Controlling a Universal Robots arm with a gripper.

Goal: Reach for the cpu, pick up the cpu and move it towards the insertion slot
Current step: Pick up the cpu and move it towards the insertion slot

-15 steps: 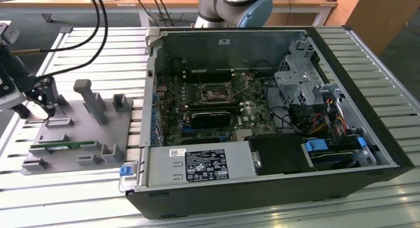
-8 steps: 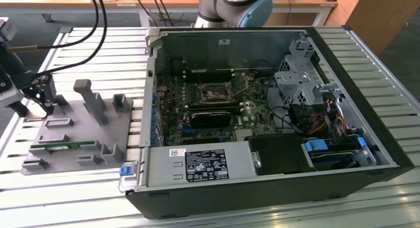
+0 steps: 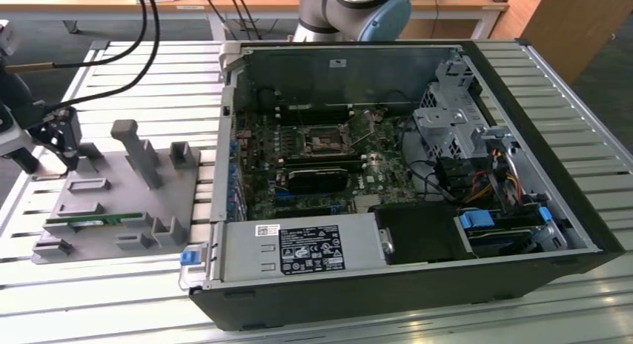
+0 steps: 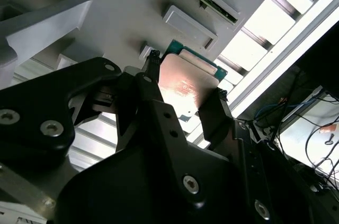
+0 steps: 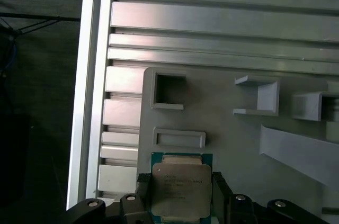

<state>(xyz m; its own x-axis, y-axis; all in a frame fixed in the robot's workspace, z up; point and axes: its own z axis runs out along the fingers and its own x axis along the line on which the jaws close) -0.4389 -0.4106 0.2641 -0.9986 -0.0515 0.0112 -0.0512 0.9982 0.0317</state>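
Exterior view, its left to its right: hand (image 3: 61,155) sits low over the corner of the grey fixture plate (image 3: 109,210) at the exterior view's left, on the slatted surface (image 3: 148,77). Green memory stick (image 3: 94,220) lies in a holder near the plate's front edge. Right of the plate we see the open computer case (image 3: 416,299), lying on its side. Insertion slot (image 3: 325,141) is on the board inside, silver frame, well apart from the hand. Power supply (image 3: 296,249) runs along the case's near edge, drive cage (image 3: 450,129) further to the exterior view's right.

First wrist view: cpu (image 5: 181,187) is above the plate, just beside a shallow rectangular pocket, with fingers (image 5: 144,187) against two opposite edges. Second wrist view agrees: hand is pinching the cpu, silver lid toward the camera. The cpu is lifted clear of the plate, not resting on it.
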